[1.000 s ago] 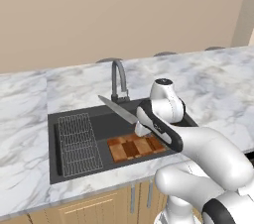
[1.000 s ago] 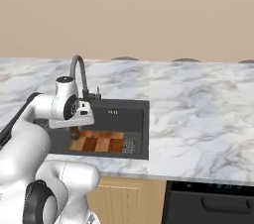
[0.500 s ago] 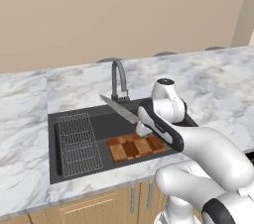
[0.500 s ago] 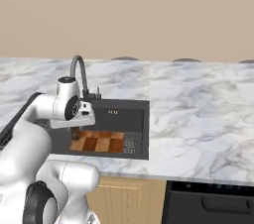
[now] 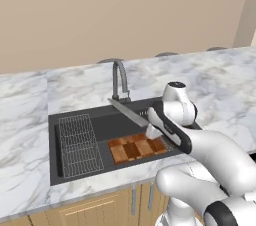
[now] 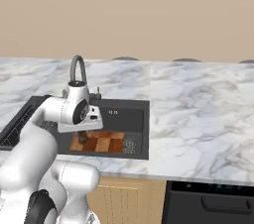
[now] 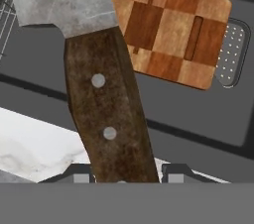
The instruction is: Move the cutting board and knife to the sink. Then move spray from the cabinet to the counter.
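Since a second ago the knife (image 5: pixel 129 113) has shifted to the right: its blade tip has crept a little toward the faucet (image 5: pixel 119 78), and the arm has moved with it; the board (image 5: pixel 136 148) lies where it was.

The gripper (image 5: pixel 152 131) hangs over the sink (image 5: pixel 75 163), above the basin's right part. Its fingers (image 7: pixel 80 172) stand part-way closed, one on each side of the dark wooden handle, and they clamp it near its butt end. The knife is off the basin floor, held roughly level. In the left base view the silver blade reaches from the hand toward the sink's back edge and ends just before the foot of the faucet.

The hand view looks along the handle: two pale rivets sit on it, and the grey blade widens out past the top edge. Beyond the handle lies the board, flat on the sink floor, with a perforated drain plate (image 7: pixel 232 52) at its far end. A strip of the marble counter (image 7: pixel 30 151) shows beside the handle at the near rim of the sink.

In the right base view the board (image 6: pixel 102 142) lies in the basin's front part, near the front rim, partly hidden by the hand (image 6: pixel 87 125). The wire rack (image 5: pixel 77 141) fills the sink's left section, apart from the board. The counter runs around the sink on all sides.
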{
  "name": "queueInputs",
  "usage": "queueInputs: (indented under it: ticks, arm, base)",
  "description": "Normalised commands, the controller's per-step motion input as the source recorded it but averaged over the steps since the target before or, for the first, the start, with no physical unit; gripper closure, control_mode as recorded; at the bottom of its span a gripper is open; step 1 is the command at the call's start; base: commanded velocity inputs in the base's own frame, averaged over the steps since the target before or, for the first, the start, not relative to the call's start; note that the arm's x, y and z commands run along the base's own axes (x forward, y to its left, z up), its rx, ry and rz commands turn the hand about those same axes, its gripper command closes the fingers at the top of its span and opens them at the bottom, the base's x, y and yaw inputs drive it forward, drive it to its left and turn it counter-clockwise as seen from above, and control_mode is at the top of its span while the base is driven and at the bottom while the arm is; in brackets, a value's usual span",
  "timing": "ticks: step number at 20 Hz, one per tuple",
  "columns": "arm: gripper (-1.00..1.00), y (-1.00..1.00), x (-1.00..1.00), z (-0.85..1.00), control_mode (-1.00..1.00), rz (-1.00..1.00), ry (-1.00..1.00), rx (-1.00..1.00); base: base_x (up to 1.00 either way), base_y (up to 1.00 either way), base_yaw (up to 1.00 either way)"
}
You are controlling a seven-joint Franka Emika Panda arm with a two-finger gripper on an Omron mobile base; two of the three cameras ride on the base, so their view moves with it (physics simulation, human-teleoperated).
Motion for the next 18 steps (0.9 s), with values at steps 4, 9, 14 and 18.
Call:
queueInputs:
  ticks: [4, 9, 14, 18]
  arm:
    - [1.00, -0.30, 0.22, -0.12, -1.00, 0.16, 0.08, 0.00]
    - [1.00, -0.44, 0.28, -0.11, -1.00, 0.21, 0.01, 0.07]
    - [1.00, -0.31, 0.40, -0.14, -1.00, 0.17, 0.09, 0.01]
    - [1.00, -0.23, 0.38, -0.16, -1.00, 0.14, 0.10, 0.00]
  base:
    - [0.00, 0.00, 0.00]
    - [0.00, 0.00, 0.00]
    - [0.00, 0.00, 0.00]
    - [0.00, 0.00, 0.00]
